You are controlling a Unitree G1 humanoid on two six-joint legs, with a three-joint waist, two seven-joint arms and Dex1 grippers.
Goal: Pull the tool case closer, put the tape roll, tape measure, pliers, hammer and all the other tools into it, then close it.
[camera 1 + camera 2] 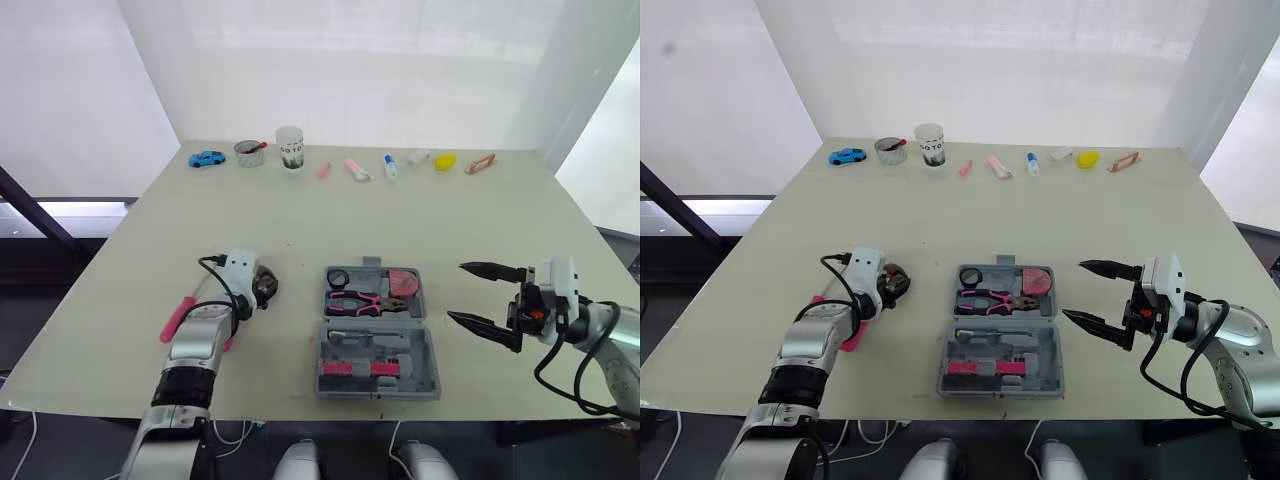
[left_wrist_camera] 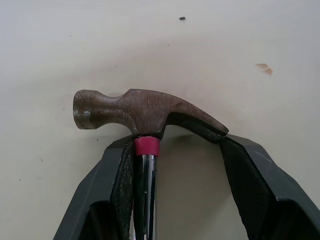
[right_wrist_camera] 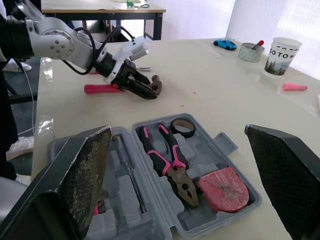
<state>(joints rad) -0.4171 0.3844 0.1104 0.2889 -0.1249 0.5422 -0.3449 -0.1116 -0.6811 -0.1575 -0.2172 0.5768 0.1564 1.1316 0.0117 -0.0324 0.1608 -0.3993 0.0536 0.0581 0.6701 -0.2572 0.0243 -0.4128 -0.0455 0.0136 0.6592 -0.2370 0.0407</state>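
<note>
Tool case (image 1: 400, 345) lies open before us in the head view, hammer (image 1: 178, 320) to its left. Left wrist view: our left gripper (image 2: 175, 145) straddles the hammer's neck, jaws apart. Right wrist view: our right gripper (image 3: 177, 134) gapes wide toward the cased pliers (image 3: 172, 162)

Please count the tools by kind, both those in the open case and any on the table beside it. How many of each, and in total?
Pliers: 1
Tape roll: 1
Tape measure: 1
Screwdriver: 2
Hammer: 1
Total: 6
Pink pieces in the near half of the case: unclear, not counted.
</note>
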